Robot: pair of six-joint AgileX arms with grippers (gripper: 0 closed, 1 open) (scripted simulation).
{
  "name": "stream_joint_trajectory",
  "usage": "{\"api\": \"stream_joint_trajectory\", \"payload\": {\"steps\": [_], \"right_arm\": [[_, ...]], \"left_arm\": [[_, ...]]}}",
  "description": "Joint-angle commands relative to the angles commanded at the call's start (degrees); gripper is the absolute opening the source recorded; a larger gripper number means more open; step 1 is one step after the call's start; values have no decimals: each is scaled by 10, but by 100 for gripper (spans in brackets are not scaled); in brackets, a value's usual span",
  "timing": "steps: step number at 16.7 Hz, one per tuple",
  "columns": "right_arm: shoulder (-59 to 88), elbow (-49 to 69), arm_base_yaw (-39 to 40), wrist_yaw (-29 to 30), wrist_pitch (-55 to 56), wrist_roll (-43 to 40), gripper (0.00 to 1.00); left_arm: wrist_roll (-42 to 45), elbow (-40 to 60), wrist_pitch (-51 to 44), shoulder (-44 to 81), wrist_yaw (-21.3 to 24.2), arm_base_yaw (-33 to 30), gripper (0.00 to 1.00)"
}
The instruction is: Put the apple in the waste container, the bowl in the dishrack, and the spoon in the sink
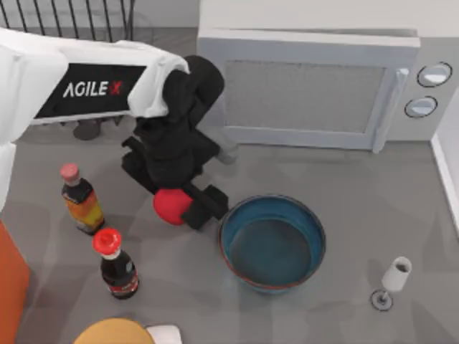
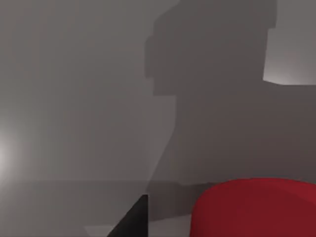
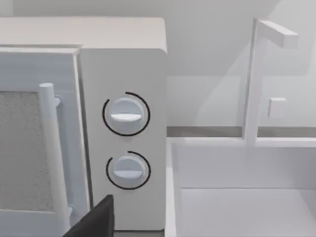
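Note:
The red apple (image 1: 171, 206) sits left of the teal bowl (image 1: 272, 244), under my left gripper (image 1: 188, 206). One black finger (image 1: 208, 204) stands between apple and bowl. In the left wrist view a dark fingertip (image 2: 136, 219) stands a little apart from the apple (image 2: 256, 207), so the gripper looks open around it. The dishrack (image 1: 72, 18) shows as black bars at the back left. The white sink (image 3: 247, 197) lies beside the microwave, near my parked right gripper (image 3: 94, 219). The spoon is out of view. I cannot tell whether the orange wall (image 1: 11, 287) at the left edge is the waste container.
A white microwave (image 1: 308, 86) fills the back. Two bottles (image 1: 80, 201) (image 1: 116, 265) stand left of the apple. A small white goblet (image 1: 393, 279) stands right of the bowl, and a yellow rounded thing (image 1: 115, 333) lies at the front edge. A faucet (image 3: 256, 79) rises over the sink.

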Motion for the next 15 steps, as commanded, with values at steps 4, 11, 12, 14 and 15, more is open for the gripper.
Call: {"api": "stream_joint_trajectory", "payload": {"steps": [4,11,12,14,15], "right_arm": [[0,0,0,0,0,0,100],[0,0,0,0,0,0,100],[0,0,0,0,0,0,100],[0,0,0,0,0,0,100],[0,0,0,0,0,0,100]], "left_arm": [[0,0,0,0,0,0,10],[0,0,0,0,0,0,0],[0,0,0,0,0,0,0],[-1,3,-4,-10,1,1,0],[0,4,-6,-10,1,0,0]]}}
